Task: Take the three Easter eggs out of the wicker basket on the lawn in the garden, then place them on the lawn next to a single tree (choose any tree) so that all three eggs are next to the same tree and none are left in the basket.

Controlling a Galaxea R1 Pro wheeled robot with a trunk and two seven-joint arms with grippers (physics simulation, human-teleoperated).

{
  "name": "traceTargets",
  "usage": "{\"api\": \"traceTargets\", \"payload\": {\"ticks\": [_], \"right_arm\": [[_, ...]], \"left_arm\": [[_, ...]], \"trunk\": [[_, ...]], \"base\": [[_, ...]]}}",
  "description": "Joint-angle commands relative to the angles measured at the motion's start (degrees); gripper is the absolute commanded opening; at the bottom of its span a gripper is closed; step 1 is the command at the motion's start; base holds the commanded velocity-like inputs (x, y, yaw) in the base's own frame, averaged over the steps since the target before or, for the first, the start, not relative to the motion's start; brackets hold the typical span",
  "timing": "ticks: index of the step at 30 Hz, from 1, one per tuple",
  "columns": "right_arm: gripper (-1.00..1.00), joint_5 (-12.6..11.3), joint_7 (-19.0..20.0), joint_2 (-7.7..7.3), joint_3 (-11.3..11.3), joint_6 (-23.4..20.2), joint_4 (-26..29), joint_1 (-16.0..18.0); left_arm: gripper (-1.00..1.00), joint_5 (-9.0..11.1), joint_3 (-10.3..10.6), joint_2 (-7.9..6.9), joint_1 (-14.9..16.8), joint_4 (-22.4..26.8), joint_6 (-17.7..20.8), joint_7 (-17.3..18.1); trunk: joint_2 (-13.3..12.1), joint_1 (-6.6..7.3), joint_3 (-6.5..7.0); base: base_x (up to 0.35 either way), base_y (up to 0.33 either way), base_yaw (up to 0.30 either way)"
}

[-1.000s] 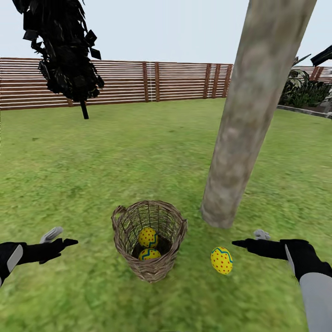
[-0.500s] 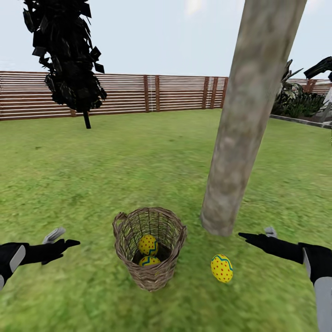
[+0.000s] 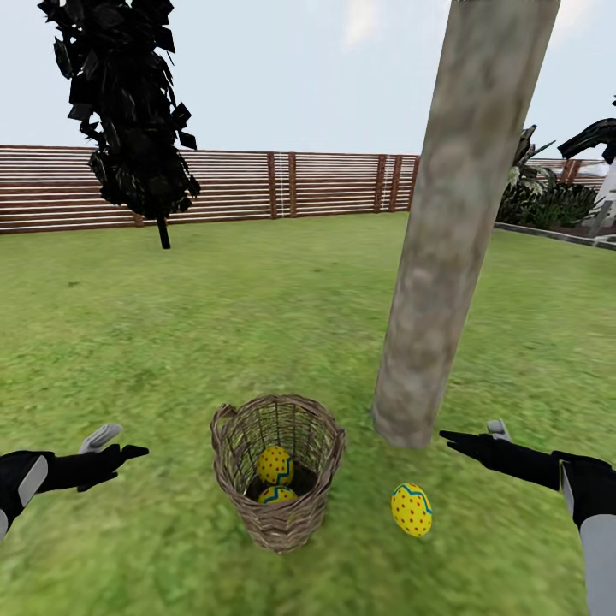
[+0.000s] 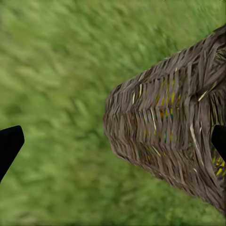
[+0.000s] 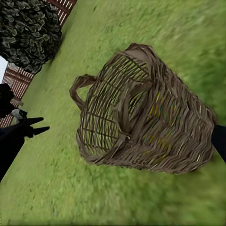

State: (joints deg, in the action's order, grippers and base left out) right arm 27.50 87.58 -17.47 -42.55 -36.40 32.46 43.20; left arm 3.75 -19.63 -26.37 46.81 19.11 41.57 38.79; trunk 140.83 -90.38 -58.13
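Wicker basket stands upright on the lawn, just left of the thick pale tree. Two Easter eggs lie inside it, one resting above the other; a third egg sits on the grass right of the basket, in front of the trunk base, near the tree. Left gripper hovers left of the basket, fingers parted, empty. Right gripper hovers right of it above the placed egg, fingers also spread, empty. Handling judgement: the eggs look smooth, rigid and rounded, likely light and prone to slipping or rolling (the lawn looks flat here). Best hold would be across the widest middle band, coming down through the basket mouth. The basket is deep with open weave and probably light, so it may tip if a finger catches the rim.
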Motion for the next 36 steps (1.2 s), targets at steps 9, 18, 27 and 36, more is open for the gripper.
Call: {"api": "traceTargets", "payload": {"ticks": [9, 18, 27, 36], "right_arm": [[1.00, 0.6, 0.7, 0.07, -0.3, -0.6, 0.2, 0.0], [1.00, 0.6, 0.7, 0.36, -0.3, -0.6, 0.1, 0.0], [1.00, 0.7, 0.6, 1.74, -0.2, -0.5, 0.1, 0.0], [1.00, 0.7, 0.6, 1.82, -0.2, -0.5, 0.1, 0.0]], "left_arm": [[1.00, 0.5, -0.2, -0.08, 0.0, -0.2, 0.0, -0.1], [1.00, 0.6, -0.2, -0.02, 0.0, -0.2, 0.0, -0.1], [1.00, 0.6, -0.2, 0.73, 0.0, -0.2, 0.1, -0.3], [1.00, 0.6, -0.3, 0.77, 0.0, -0.2, 0.1, -0.4]], "trunk": [[0.0, 0.01, -0.06], [0.0, 0.01, -0.06], [0.0, 0.01, -0.06], [0.0, 0.01, -0.06]], "base": [[0.052, 0.039, 0.000], [0.238, 0.196, 0.000], [0.000, 0.253, 0.000], [-0.285, 0.172, 0.000]]}}
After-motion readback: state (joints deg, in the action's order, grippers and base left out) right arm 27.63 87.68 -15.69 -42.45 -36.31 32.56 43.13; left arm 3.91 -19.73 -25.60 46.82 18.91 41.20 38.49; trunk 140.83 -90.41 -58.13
